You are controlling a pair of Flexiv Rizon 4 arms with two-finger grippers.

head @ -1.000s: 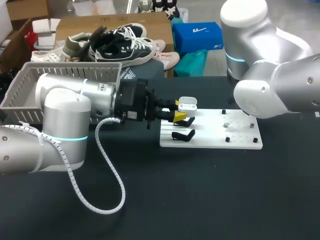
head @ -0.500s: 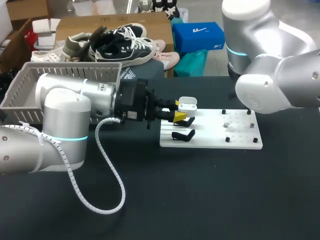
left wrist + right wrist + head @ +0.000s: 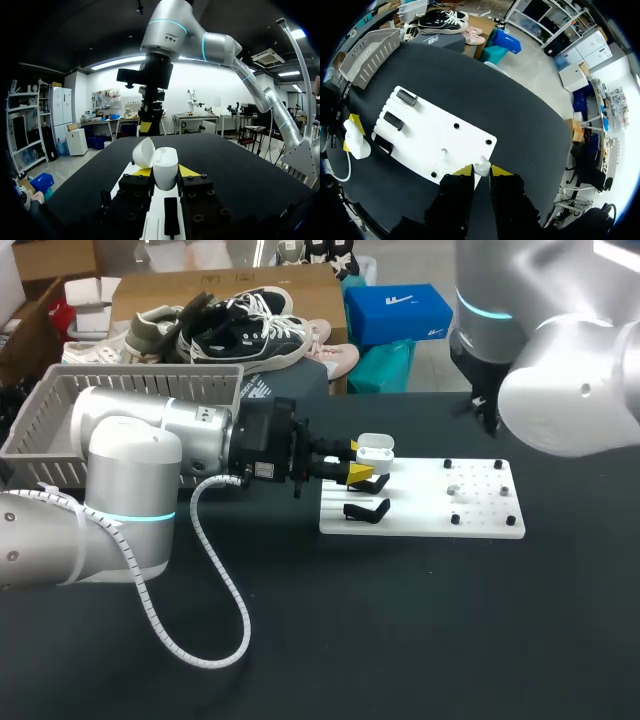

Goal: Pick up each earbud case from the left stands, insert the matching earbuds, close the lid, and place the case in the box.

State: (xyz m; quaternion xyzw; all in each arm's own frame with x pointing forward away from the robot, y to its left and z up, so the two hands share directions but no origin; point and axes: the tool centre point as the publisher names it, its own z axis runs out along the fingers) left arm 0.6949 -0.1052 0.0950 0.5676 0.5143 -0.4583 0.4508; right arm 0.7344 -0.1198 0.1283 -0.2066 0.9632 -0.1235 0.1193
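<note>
L tool [image 3: 165, 172] grips the open earbud case [image 3: 165, 167] by the black stands [image 3: 366, 510], at the 9 o'clock end of the white board [image 3: 420, 517], lid [image 3: 144, 151] tipped back. R tool [image 3: 481, 171] pinches an earbud [image 3: 481, 165] high over the board. Best approach, I judge: lower the earbud straight and slow into its matching well. Tabletop [image 3: 400, 640] is open twd 6 o'clock; basket [image 3: 60, 435] sits at 9 o'clock.

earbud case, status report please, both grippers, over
Left gripper shut on earbud case, lid open, at the white board. Right gripper shut on one earbud, high above the board. Nothing seen between them.
</note>
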